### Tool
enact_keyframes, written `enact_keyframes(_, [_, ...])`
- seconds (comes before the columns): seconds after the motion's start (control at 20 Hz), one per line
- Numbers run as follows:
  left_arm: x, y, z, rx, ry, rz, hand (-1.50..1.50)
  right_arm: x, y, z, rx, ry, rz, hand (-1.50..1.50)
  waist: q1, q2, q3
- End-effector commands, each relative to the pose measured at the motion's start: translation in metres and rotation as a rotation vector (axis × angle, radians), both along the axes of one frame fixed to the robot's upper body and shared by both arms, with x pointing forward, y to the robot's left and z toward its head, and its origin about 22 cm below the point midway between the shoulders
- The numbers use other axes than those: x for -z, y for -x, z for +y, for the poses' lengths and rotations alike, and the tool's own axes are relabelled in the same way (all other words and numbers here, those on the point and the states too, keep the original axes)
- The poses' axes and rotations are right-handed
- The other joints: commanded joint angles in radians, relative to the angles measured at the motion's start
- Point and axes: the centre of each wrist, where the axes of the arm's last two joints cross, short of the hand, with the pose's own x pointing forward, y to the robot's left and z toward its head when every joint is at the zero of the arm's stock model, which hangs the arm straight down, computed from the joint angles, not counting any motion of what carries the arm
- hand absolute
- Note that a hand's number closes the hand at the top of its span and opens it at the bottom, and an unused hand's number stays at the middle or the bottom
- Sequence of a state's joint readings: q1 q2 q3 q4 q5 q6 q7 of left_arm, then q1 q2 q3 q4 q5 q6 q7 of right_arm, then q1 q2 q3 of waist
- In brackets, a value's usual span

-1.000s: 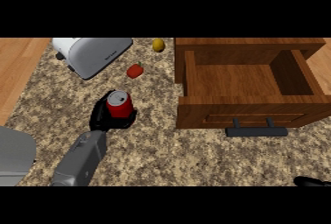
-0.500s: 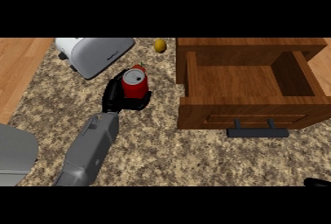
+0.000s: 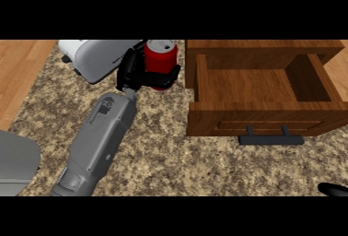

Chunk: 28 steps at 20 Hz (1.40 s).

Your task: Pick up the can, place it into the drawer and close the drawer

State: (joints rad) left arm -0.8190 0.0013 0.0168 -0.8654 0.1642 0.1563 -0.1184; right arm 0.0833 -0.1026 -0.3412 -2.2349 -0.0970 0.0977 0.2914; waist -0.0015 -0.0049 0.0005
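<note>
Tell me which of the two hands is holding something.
The left hand, at the end of the grey forearm, is curled round the red can beside the open drawer. The right hand barely shows at the lower right corner, holding nothing visible.

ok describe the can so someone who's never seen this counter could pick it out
Start at the open wooden drawer on the right of the speckled counter. Just left of its side wall, the left hand is curled round an upright can. It is bright red with a silver top, unlike the white toaster behind the hand.
</note>
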Motion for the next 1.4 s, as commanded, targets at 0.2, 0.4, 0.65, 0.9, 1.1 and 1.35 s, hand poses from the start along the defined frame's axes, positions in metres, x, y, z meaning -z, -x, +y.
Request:
enact_keyframes(0.2, [-0.081,0.000,-0.054,0.018,-0.035,-0.040,1.50,0.001,-0.011,0.000,0.008,0.015,-0.014,-1.50,-0.010,0.004,0.000])
enact_keyframes(0.4, [-0.125,-0.005,-0.061,0.052,-0.067,-0.033,1.50,-0.010,0.002,0.000,-0.009,0.010,-0.002,-1.50,-0.008,0.003,0.000])
enact_keyframes(0.65, [-0.143,-0.016,-0.089,0.033,-0.077,-0.027,1.50,-0.004,-0.003,0.011,-0.005,0.018,-0.015,-1.50,-0.022,0.009,0.000])
enact_keyframes(0.9, [-0.178,-0.014,-0.121,0.028,-0.101,0.000,1.50,-0.011,-0.012,0.012,-0.028,0.011,-0.018,-1.50,-0.039,0.012,0.001])
enact_keyframes(1.1, [-0.184,-0.021,-0.127,0.040,-0.155,0.007,1.50,-0.018,-0.007,0.003,-0.003,0.002,-0.030,-1.50,-0.041,0.014,0.001])
enact_keyframes(1.35, [-0.170,-0.020,-0.137,0.013,-0.183,0.028,1.50,-0.015,-0.011,0.004,-0.030,-0.008,-0.016,-1.50,-0.056,0.015,0.001])
